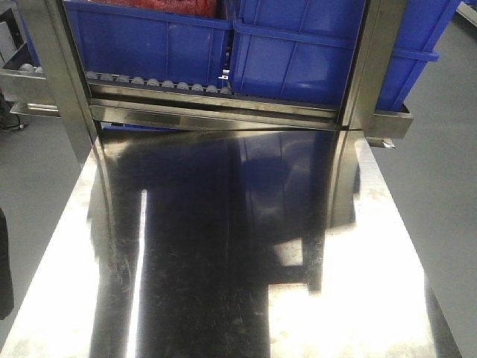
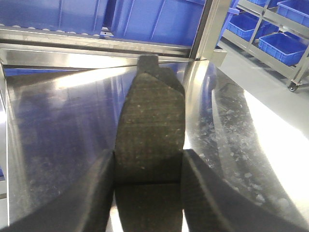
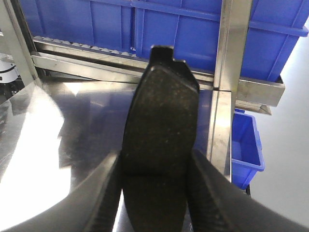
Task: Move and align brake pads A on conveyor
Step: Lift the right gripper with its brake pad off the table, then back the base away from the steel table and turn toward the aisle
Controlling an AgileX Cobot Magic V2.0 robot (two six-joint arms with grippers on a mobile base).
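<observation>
Left end effector [image 2: 147,169] is clamped on a brake pad A [image 2: 150,121] and right end effector [image 3: 154,169] on a second brake pad A [image 3: 161,111], each long axis projecting straight ahead over the steel counter [image 1: 223,261]; conveyor unseen, so the nearer arm is undeterminable.

Industrial setting: factory or parts workshop. Shiny stainless steel table [image 1: 223,283] abutting steel-framed roller rack [image 1: 156,83] loaded with blue plastic bins [image 1: 149,45]. More blue bins on wheeled metal shelving [image 2: 277,19] alongside. Caster [image 2: 291,88] visible at shelving foot. Bare smooth grey floor [image 1: 447,186].
</observation>
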